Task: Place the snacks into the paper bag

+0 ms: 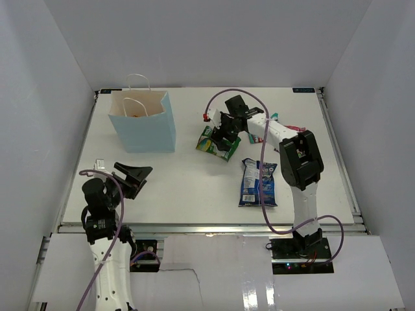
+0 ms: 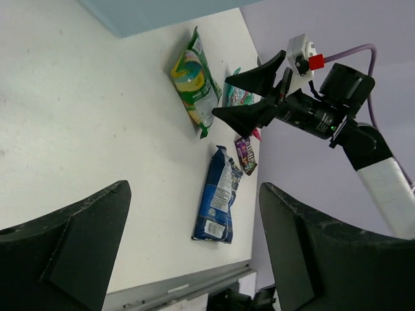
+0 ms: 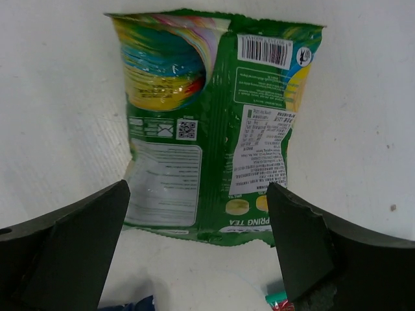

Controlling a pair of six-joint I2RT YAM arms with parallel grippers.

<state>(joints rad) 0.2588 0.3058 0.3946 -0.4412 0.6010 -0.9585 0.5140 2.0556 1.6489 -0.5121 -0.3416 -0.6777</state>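
Both your grippers are spread wide and carrying nothing, and the right one is poised right over the green bag.

Your right gripper [image 3: 198, 191] has its jaws fully apart, and the crinkly green snack bag with the rainbow print [image 3: 207, 116] lies flat on the white table [image 1: 188, 184] in the gap between them, label side up. I can't tell whether a fingertip touches it. Just beside your right arm is the teal-red candy bag [image 2: 237, 94], with the small dark purple candy pack [image 2: 245, 155] nearer you and the blue-white crinkly bag [image 1: 258, 183] nearer again. All three lie loose on the table. Your left gripper [image 1: 133, 175] is released too, hovering high at the near left with nothing in it. The light blue upright paper bag with white cord handles [image 1: 146, 123] stands at the far left, well apart from the green bag, with open table between them.
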